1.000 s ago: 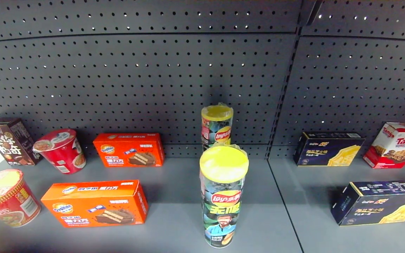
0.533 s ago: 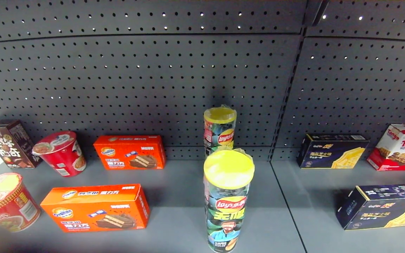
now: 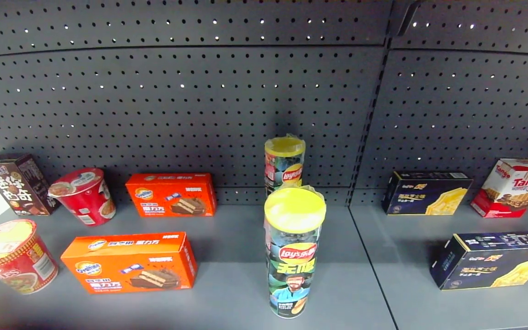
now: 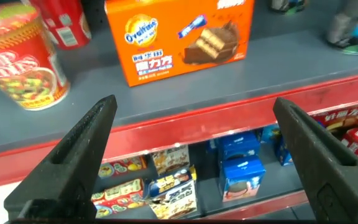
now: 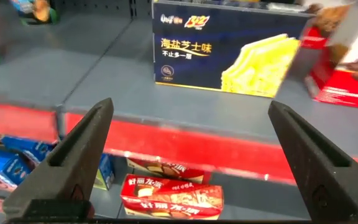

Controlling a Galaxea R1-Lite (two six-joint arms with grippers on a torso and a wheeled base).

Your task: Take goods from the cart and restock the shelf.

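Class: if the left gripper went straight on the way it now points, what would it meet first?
The open left gripper would probably meet the shelf's red front edge, below the orange box; depth is unclear.

Head view down onto shelf (image 3: 236, 238), wrist views close at its edge, left sharing orange box (image 4: 179, 37), right navy box (image 5: 229, 53).

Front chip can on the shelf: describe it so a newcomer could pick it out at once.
On the grey shelf backed by dark pegboard, look near the middle. Two upright yellow-lidded cans stand one behind the other. The front chip can is the nearer one, towards the shelf's edge, with the rear chip can by the pegboard.
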